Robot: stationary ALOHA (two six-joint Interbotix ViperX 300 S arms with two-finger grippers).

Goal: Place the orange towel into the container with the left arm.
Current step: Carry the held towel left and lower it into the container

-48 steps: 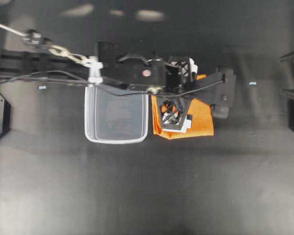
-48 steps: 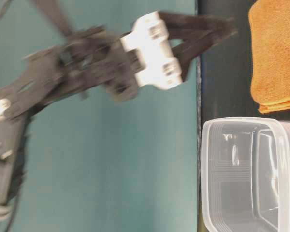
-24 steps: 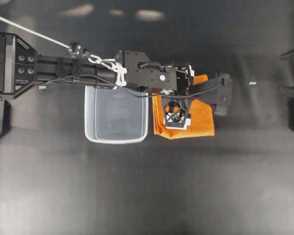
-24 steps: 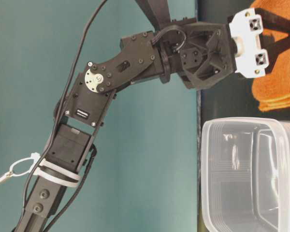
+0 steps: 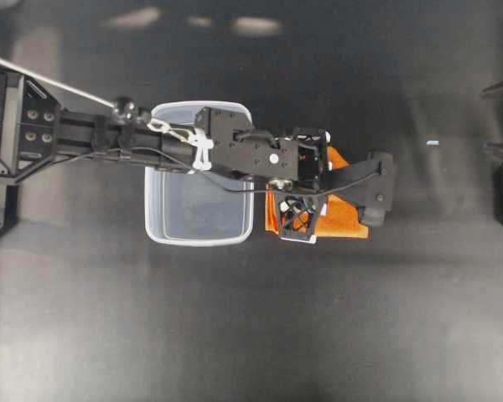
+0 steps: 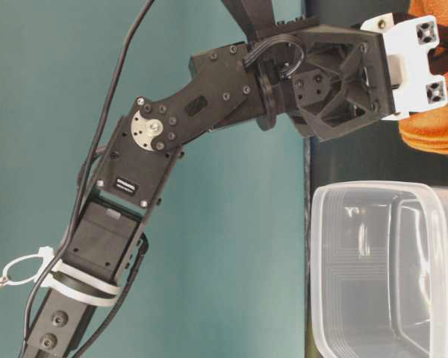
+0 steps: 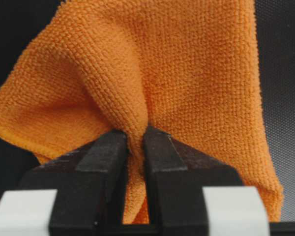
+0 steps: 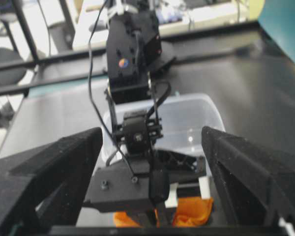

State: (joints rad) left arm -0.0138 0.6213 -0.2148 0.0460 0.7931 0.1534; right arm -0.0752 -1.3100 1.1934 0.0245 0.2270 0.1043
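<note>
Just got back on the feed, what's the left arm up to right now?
The left gripper is shut on a pinched fold of the orange towel, which sits on the black table just beside the container. The tub is clear plastic and looks empty; the towel is not in it yet. The right gripper is open, holds nothing, and looks on from across the table.
</note>
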